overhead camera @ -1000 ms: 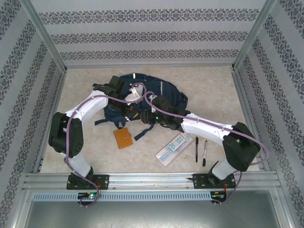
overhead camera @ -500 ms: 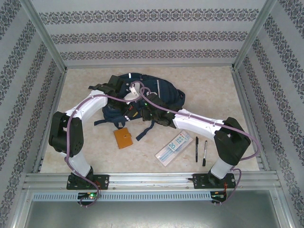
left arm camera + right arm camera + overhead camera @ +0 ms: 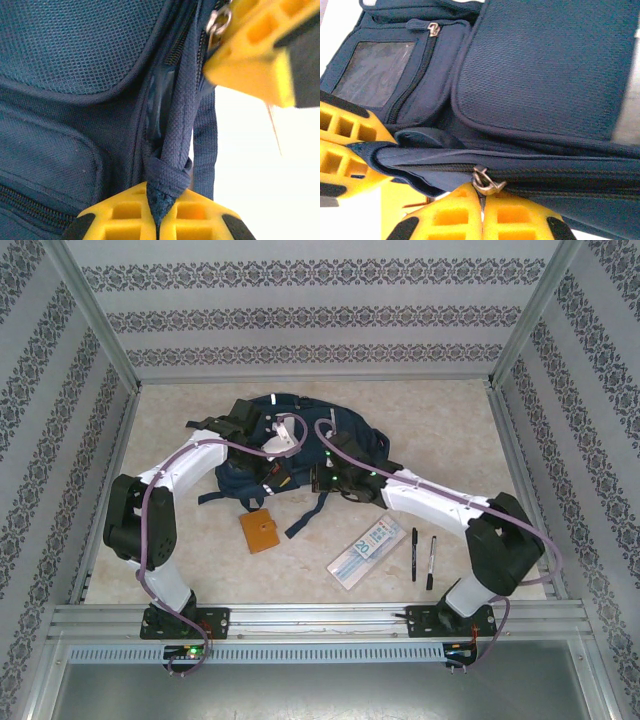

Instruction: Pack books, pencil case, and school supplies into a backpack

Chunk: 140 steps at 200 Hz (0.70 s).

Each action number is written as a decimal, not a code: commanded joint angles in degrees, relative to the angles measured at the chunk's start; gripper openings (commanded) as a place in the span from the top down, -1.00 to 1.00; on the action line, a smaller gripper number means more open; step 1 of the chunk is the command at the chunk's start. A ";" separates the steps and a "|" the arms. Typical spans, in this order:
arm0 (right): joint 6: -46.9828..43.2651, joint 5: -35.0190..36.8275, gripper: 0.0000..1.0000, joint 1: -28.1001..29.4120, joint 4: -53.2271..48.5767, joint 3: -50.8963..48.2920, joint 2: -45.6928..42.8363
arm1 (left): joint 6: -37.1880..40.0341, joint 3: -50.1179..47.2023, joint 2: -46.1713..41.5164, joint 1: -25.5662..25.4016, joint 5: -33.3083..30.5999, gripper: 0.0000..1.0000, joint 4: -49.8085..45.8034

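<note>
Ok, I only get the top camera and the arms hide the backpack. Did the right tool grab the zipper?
Observer: Yes. In the right wrist view, the right tool is shut on the metal zipper pull.
Operator: And what's the left tool holding?
Observer: The left tool is shut on a navy strap of the backpack, right beside that zipper.
Operator: What else is on the bag?
Observer: A front pocket with a clear window and its own small zip pull.
</note>
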 commanded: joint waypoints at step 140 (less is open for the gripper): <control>-3.44 -12.16 1.00 -18.32 -1.81 -19.53 -11.66 | 32.79 -5.51 -0.56 6.35 -0.67 1.00 11.80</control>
